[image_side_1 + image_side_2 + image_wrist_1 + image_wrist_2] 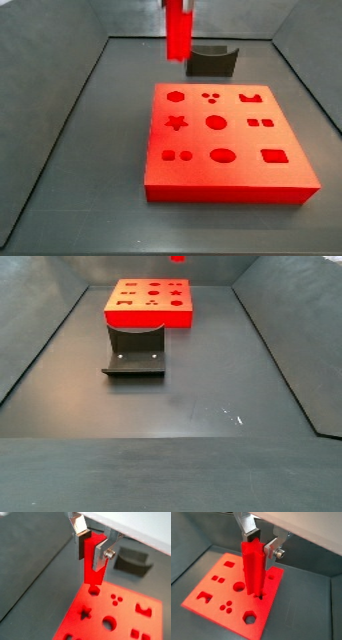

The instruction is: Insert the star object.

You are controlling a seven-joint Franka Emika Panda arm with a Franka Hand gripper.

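In both wrist views the gripper [91,543] [260,543] is clamped on the upright red peg [93,564] [254,567], held above the red block [120,614] [221,140]. The dark stand [211,61] [135,351] sits beside the block on the grey floor [187,406].

Silver-metal pincer [93,548]; matt red star object [95,567]

Dark grey matte bench [174,406], boxed in by sloping grey walls [34,336] at 9 and 3 o'clock and a back panel [80,15] at 12. Small pale scuffs [231,414] toward 4 o'clock. Soft even light, faint sheen.
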